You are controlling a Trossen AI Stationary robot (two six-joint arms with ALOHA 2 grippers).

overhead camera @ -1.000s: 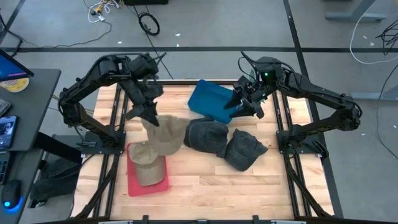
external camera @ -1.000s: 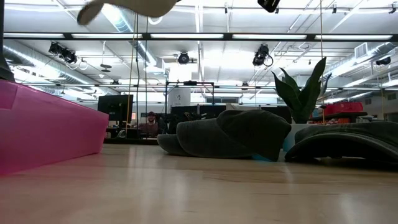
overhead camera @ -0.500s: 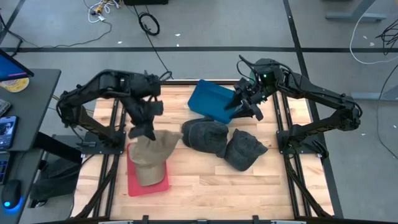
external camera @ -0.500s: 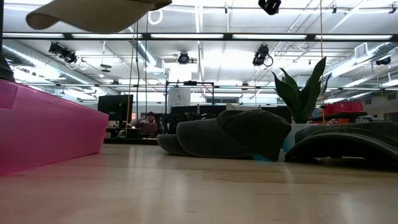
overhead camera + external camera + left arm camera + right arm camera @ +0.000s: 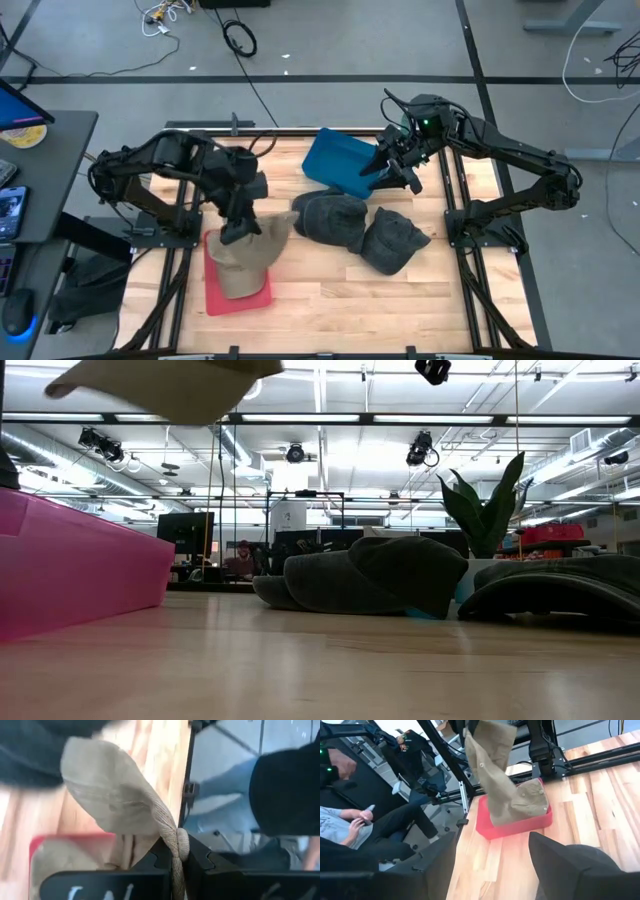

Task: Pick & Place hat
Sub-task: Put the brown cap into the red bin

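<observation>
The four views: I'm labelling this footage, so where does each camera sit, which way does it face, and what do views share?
High view: overhead, straight down on the table; both arms, left gripper holding the tan hat over the red bin.
Low view: table height, level toward the room; no arm, two dark hats.
Left wrist view: on the left arm, past its fingers clamping the tan hat.
Right wrist view: on the right arm, facing the red bin; its fingers show.
Shared: the tan hat shows in all four.

- Tan hats: two, one hanging [image 5: 268,232] from the left claw [image 5: 236,232], one lying [image 5: 240,275] in the red bin.
- Dark grey hats: two [image 5: 331,219] [image 5: 393,240].
- Bins: two, one red [image 5: 225,298], one blue [image 5: 335,163].
- Claws: two, left and right [image 5: 392,173].
</observation>
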